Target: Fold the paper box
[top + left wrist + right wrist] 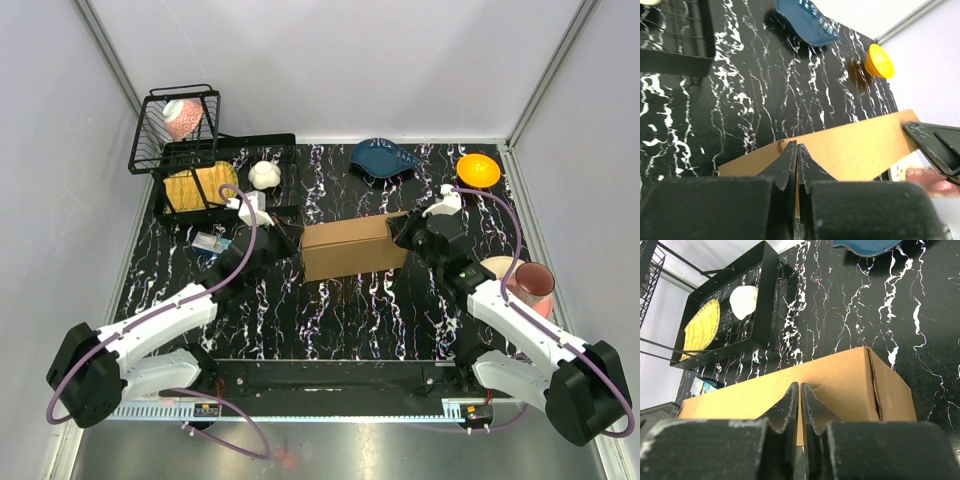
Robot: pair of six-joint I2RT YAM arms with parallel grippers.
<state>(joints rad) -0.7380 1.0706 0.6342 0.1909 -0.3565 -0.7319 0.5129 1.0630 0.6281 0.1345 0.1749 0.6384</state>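
Left claw (291, 238) closed beside paper box (350, 250) (rack (250, 140) holds plate (195, 187)).

Wire basket (147, 132), blue dish (385, 158), orange bowl (478, 170), pink cup (533, 286).

This is a robotics lab test cell, not a lived-in room. Blank pale wall panels (340, 60) set in metal frame posts (108, 50) close off three sides of a black marble-patterned surface (350, 310). The left arm (160, 325) and right arm (520, 320) are bolted to a rail (330, 375) at its near edge, with purple cables (235, 270) looping along them. The wares look like staged props: a wire basket (150, 130), blue dish (385, 158), orange bowl (478, 170) and pink cup (530, 285), set apart from the paper box (350, 250).
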